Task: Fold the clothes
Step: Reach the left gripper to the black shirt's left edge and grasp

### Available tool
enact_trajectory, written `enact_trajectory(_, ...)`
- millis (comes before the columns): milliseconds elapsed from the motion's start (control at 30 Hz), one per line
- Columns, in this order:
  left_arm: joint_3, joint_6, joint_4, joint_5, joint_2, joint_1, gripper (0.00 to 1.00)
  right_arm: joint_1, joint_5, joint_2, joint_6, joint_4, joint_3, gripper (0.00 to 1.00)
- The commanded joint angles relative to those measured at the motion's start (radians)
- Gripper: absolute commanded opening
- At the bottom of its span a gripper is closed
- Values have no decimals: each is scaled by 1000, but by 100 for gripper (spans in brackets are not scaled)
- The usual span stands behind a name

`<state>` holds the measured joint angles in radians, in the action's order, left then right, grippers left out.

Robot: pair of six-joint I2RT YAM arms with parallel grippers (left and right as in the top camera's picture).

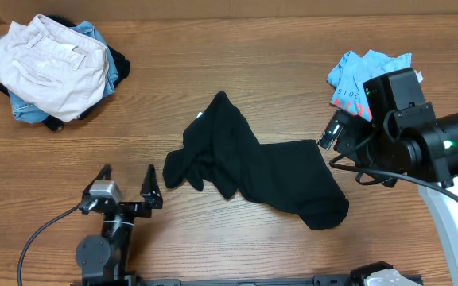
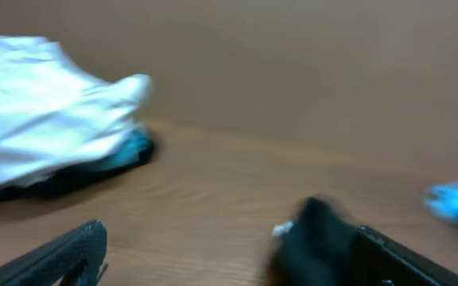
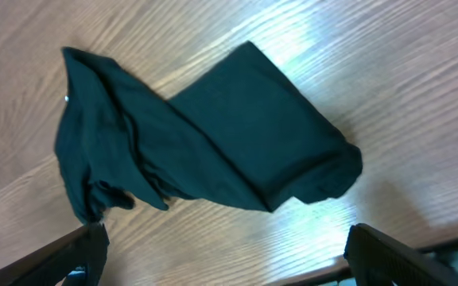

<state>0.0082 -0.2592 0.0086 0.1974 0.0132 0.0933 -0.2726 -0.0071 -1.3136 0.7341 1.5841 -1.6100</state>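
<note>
The black T-shirt (image 1: 253, 163) lies crumpled in the middle of the table, with a small white label near its top left. It also shows in the right wrist view (image 3: 205, 135) and blurred in the left wrist view (image 2: 316, 238). My left gripper (image 1: 128, 181) is open and empty, held above the table just left of the shirt. My right gripper (image 1: 332, 131) is open and empty, held above the table at the shirt's right end.
A pile of cream trousers (image 1: 50, 63) over blue and dark clothes sits at the back left, also in the left wrist view (image 2: 46, 119). A light blue tee with red print (image 1: 364, 75) lies at the back right.
</note>
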Motion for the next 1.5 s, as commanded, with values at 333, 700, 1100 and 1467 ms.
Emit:
enact_trajectory(333,642,-123,-89,600,217,5,100,5,51,10,25,-35,-6,100)
enact_trajectory(700,902,-129,-272,691,618,4,100,5,85,10,25,-38,-6,100)
enact_trajectory(1100,1349,174,-1092,-217,1204,-504,100,5,25,-31,29,-116,-6,100)
enact_trajectory(1467,1349,-76,-1051,-154,1807,-760,100,6,125,-32,26,-115,-6,100)
